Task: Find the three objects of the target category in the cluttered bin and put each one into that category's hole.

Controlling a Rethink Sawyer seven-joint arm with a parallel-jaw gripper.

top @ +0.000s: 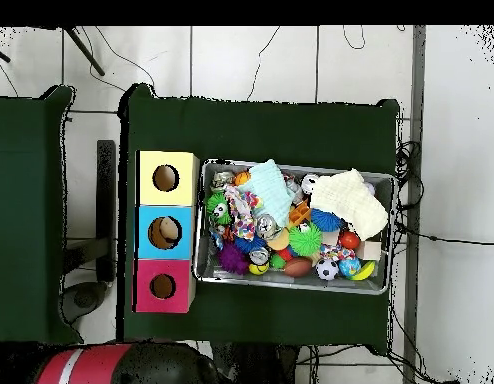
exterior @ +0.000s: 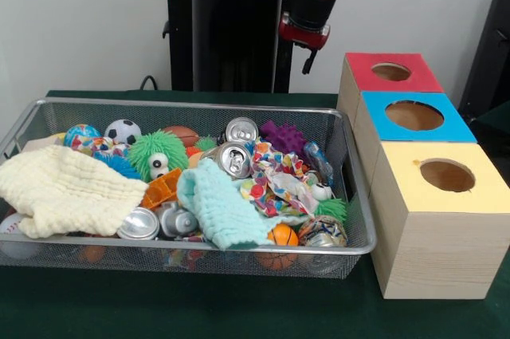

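The bin (exterior: 199, 105) is a silver wire mesh basket on the green table, also seen from overhead (top: 291, 287). It is full of clutter: silver drink cans (exterior: 233, 158), a cream cloth (exterior: 64, 187), a mint cloth (exterior: 219, 207), a green fuzzy toy (exterior: 158, 153), a soccer ball (exterior: 122, 131) and a small orange ball (exterior: 283, 235). Beside the bin stand three wooden boxes with a round hole each: red top (exterior: 390, 72), blue top (exterior: 414, 116), yellow top (exterior: 446, 175). The raised red and black arm (exterior: 311, 4) shows; its gripper is in view.
The robot's black pedestal (exterior: 227, 36) stands behind the bin. A purple spiky toy (exterior: 283, 135) and a brown football (exterior: 182, 133) lie at the bin's far side. From overhead the boxes (top: 166, 232) line the bin's left side.
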